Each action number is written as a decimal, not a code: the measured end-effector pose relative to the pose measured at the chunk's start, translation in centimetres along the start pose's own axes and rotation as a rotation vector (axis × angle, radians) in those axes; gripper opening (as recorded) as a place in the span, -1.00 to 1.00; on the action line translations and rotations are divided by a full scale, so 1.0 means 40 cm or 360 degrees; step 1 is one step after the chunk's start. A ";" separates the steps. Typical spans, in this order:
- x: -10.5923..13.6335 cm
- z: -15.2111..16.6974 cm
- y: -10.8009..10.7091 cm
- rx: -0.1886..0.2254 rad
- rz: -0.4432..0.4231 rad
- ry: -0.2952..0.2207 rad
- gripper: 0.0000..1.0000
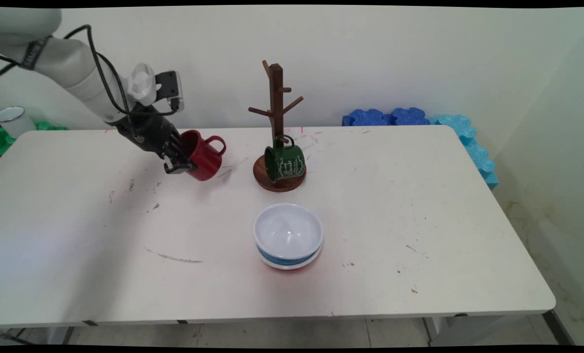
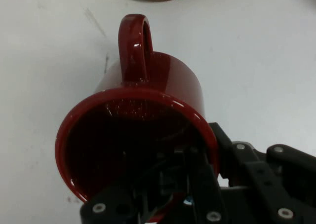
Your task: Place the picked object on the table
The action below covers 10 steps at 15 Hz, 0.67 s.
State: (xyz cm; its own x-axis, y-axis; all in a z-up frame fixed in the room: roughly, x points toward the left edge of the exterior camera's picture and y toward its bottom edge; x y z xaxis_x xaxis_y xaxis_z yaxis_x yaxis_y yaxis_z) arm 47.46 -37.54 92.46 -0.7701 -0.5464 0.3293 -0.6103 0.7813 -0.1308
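Left: gripper (image 1: 180, 161) clamps the rim of a red mug (image 1: 204, 156), one finger inside and one outside, the mug tipped above the table (image 1: 76, 235). Centre: green mug (image 1: 285, 164) hanging on the wooden mug tree (image 1: 277, 132); stacked bowls (image 1: 288, 236) nearer. One fingertip is hidden within the red mug.

A white rectangular table (image 1: 100, 255) with a scuffed, marked top fills most of the frame. Just above the centre a dark wooden mug tree (image 1: 276, 105) stands on its round base, and below it sits a stack of shallow bowls (image 1: 288, 236), white over blue.
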 end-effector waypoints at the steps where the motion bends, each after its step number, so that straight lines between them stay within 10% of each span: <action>1: 0.000 0.007 -0.007 0.0001 0.0019 -0.0005 -1.00; 10: 0.001 0.095 -0.086 0.0002 0.0222 -0.0079 -1.00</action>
State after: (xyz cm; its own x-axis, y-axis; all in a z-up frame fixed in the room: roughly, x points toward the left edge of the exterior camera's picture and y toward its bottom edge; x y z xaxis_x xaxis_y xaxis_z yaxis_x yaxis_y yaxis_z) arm 48.82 -41.42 89.36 -0.8558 -0.4467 0.2610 -0.4967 0.8504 -0.1734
